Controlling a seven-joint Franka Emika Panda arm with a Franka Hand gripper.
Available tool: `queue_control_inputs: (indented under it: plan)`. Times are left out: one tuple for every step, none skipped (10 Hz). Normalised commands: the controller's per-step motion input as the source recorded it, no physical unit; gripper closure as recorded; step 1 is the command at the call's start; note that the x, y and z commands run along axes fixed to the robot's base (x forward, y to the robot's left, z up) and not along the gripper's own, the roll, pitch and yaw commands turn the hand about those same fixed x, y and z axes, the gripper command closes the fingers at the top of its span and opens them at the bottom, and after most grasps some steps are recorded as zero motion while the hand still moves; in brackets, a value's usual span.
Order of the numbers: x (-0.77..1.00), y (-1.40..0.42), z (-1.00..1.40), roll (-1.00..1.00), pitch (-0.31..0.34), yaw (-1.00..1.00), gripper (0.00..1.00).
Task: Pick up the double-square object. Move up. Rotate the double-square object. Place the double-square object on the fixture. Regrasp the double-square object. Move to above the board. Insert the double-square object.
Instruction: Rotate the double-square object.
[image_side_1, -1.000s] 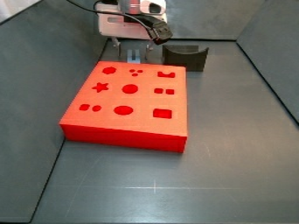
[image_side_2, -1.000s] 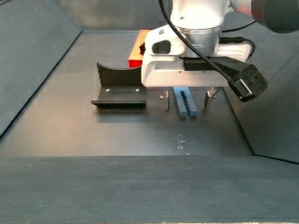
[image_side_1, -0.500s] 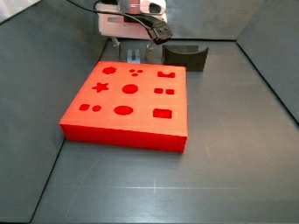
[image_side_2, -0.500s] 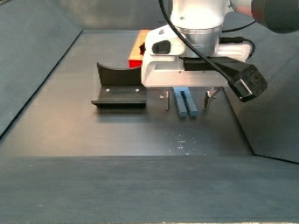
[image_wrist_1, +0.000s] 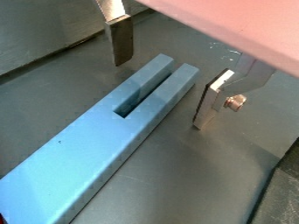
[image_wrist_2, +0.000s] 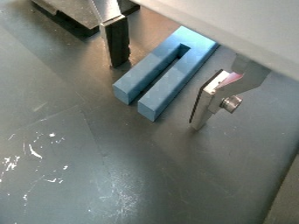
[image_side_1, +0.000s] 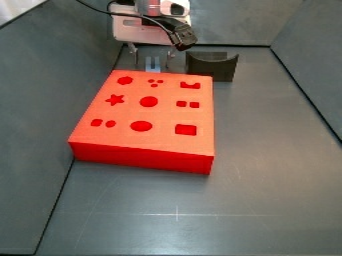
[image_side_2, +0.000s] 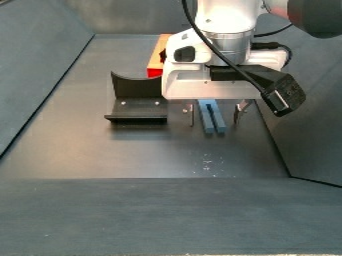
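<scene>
**Hand straddles the peg on the floor**

The hand (image_wrist_2: 158, 77) is low over the grey floor (image_wrist_2: 70, 166), its fingers (image_wrist_2: 117, 39) spread wide on either side of the blue peg (image_wrist_2: 166, 70). In both wrist views a gap shows between each finger and the peg, which lies flat with a slot running along its top. In a side view the peg (image_side_2: 214, 118) lies just beside the fixture (image_side_2: 135, 101), with the board (image_side_1: 147, 115) at the far side of the hand (image_side_1: 144, 47).
</scene>
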Motion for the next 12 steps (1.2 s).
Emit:
queue_control_inputs:
  plan:
    - [0.01,0.01,-0.17,-0.12,-0.034,0.00,0.00]
    - [0.01,0.01,-0.17,-0.12,-0.034,0.00,0.00]
    - [0.01,0.01,-0.17,-0.12,-0.034,0.00,0.00]
    - [0.01,0.01,-0.17,-0.12,-0.034,0.00,0.00]
    - [0.01,0.01,-0.17,-0.12,-0.034,0.00,0.00]
    - [0.01,0.01,-0.17,-0.12,-0.034,0.00,0.00]
    - [0.01,0.01,-0.17,-0.12,-0.034,0.00,0.00]
    - [0.01,0.01,-0.17,-0.12,-0.034,0.00,0.00]
    - [0.01,0.01,-0.17,-0.12,-0.034,0.00,0.00]
    - [0.01,0.01,-0.17,-0.12,-0.034,0.00,0.00]
    - [0.01,0.01,-0.17,-0.12,-0.034,0.00,0.00]
    - [0.01,0.01,-0.17,-0.12,-0.034,0.00,0.00]
